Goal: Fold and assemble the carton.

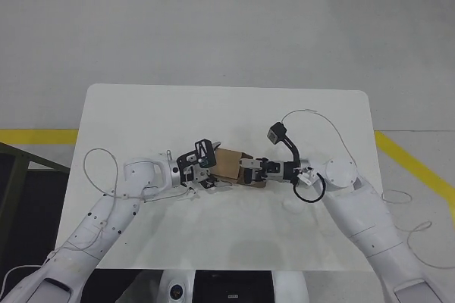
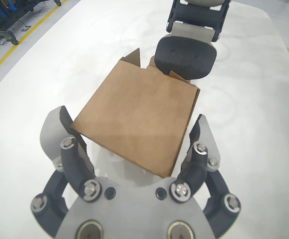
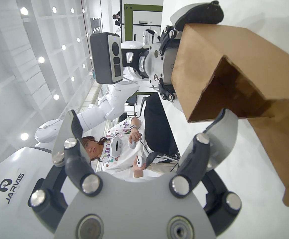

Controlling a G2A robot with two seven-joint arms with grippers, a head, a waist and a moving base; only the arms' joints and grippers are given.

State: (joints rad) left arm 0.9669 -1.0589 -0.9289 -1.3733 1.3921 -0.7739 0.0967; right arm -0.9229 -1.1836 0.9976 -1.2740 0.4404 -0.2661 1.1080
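A brown cardboard carton [image 1: 227,163] is near the middle of the white table, partly folded, with flaps sticking out at its far end [image 2: 134,57]. My left gripper [image 2: 132,120] is open around the carton [image 2: 137,115], one finger by each side edge, and a shadow lies beneath the carton. My right gripper [image 3: 149,115] is open at the carton's other end. One of its fingers [image 3: 224,125] lies against the open end of the carton [image 3: 209,58], and its black pad [image 2: 184,58] presses on the flaps. In the top view both grippers [image 1: 210,160] [image 1: 246,168] meet at the carton.
The white table [image 1: 227,106] has bare surface all around the carton. Thin cables loop over it on the left [image 1: 98,170] and at the back right [image 1: 318,121]. Yellow floor tape [image 1: 409,163] runs beside the table.
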